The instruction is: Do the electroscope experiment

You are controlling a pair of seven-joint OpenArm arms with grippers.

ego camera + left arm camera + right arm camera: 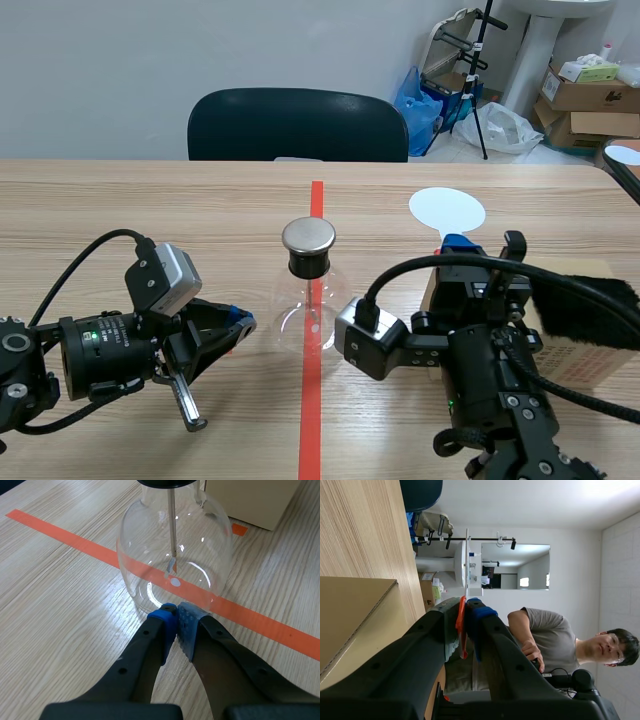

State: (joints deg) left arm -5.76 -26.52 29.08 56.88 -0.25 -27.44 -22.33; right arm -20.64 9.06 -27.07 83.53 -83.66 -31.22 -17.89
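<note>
Standing in the scene view: the electroscope (308,290), a clear glass flask with a black stopper and a metal cap, sits on the orange-red tape line at mid-table.
Left gripper, scene view: the left gripper (238,322) lies low over the table, just beside the flask's left side.
Right gripper, scene view: the right gripper (460,243) points level, with a white disc paddle (447,211) upright above it.
Box, scene view: a cardboard box (595,365) stands behind the right arm, with black fur (590,305) on top.
Left wrist view: the blue pads (162,622) are pressed together with nothing between them, right at the foot of the flask; contact cannot be told. A metal rod (171,525) hangs inside the glass.
Right wrist view: the fingers are clamped on the paddle's thin orange handle, and the disc shows edge-on ahead. A person (545,630) in a grey shirt sits beyond.
</note>
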